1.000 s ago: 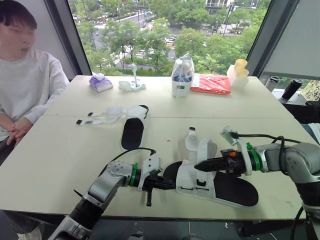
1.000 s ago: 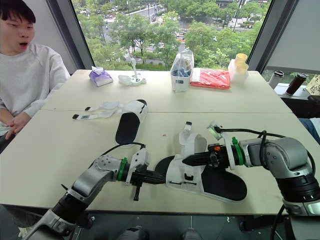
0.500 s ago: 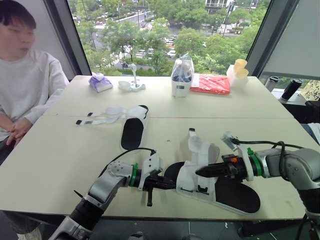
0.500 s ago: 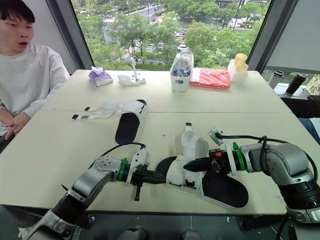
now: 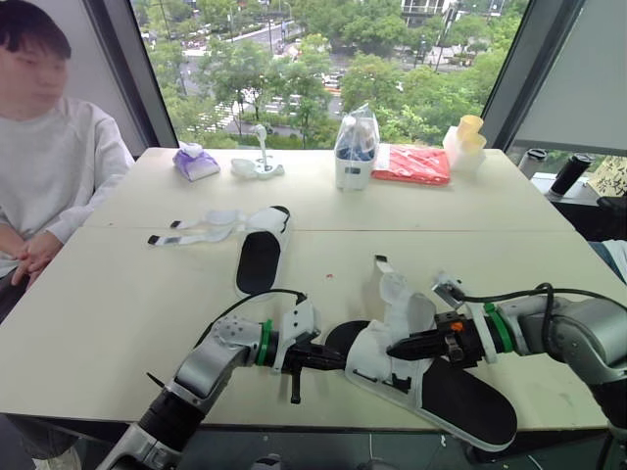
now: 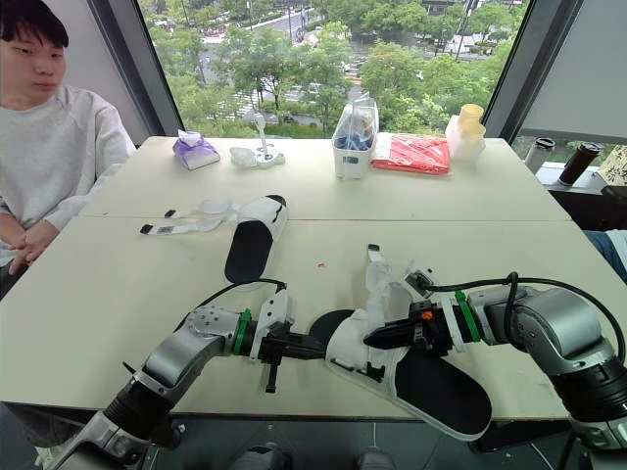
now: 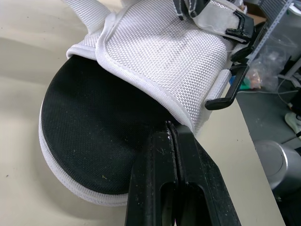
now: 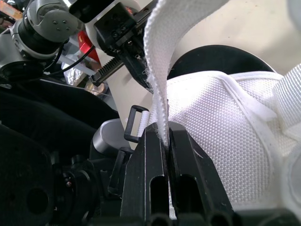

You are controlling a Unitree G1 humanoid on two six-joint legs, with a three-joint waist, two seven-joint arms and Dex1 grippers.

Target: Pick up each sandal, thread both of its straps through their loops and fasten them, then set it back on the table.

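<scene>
L pincer (image 5: 335, 360) gripped toe of white-mesh black-soled sandal (image 5: 460, 397); R pincer (image 5: 397, 348) clamped white webbing strap (image 8: 157, 56). Risk: strap slip, sandal dropping off beige worktop (image 5: 118, 313), 5 o'clock.

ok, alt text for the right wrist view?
The right gripper is shut on a white woven strap rising from between its black fingers. Behind lies the white mesh sandal with its black footbed, a black rectangular loop beside the strap.
</scene>
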